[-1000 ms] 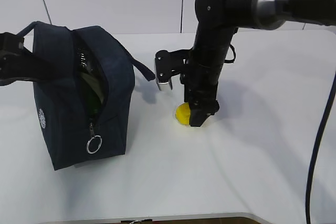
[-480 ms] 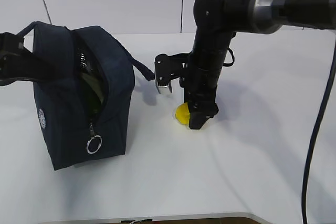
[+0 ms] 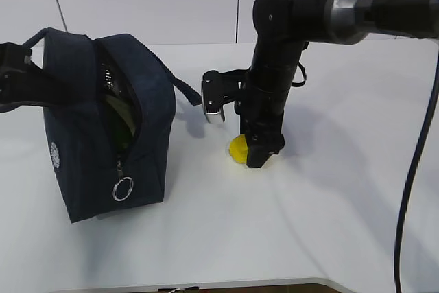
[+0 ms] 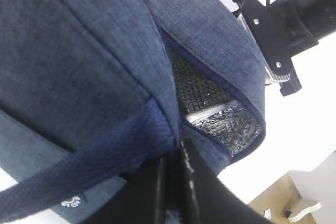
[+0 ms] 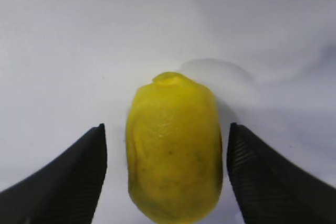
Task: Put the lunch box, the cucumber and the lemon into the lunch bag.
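White table [image 3: 329, 224], bearing all items. Lunch bag [image 3: 82, 135], navy, stood at left, top zipper open, dark green showing inside. Left gripper [image 4: 176, 182], jaws pressed together on the bag's handle [image 4: 79, 163]. Right gripper [image 5: 167, 161], lowered at centre, jaws apart either side of the lemon [image 5: 173, 148], not touching it. Lemon lay on the table, right of the bag.

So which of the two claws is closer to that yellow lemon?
The right gripper: its open fingers straddle the lemon on the table. The left gripper is far off, pinching the lunch bag handle.
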{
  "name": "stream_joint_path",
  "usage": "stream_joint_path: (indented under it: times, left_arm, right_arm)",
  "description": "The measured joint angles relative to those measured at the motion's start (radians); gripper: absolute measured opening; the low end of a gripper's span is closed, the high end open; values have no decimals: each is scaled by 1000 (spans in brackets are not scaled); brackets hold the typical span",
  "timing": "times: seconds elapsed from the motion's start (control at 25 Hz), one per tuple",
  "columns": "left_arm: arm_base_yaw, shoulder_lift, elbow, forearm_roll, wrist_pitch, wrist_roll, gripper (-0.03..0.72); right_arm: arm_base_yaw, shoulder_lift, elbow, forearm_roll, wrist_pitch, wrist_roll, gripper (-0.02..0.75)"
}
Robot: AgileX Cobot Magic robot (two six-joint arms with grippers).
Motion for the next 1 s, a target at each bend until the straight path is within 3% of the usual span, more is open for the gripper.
stream_joint_path:
  times: [0.32,1.0]
  left_arm:
    - [0,0,0,0,0,0,-9]
    - [0,0,0,0,-1,0,-9]
  right_arm:
    - [0,0,0,0,-2,0,412]
    - [0,4,-77,-4,62,66,397]
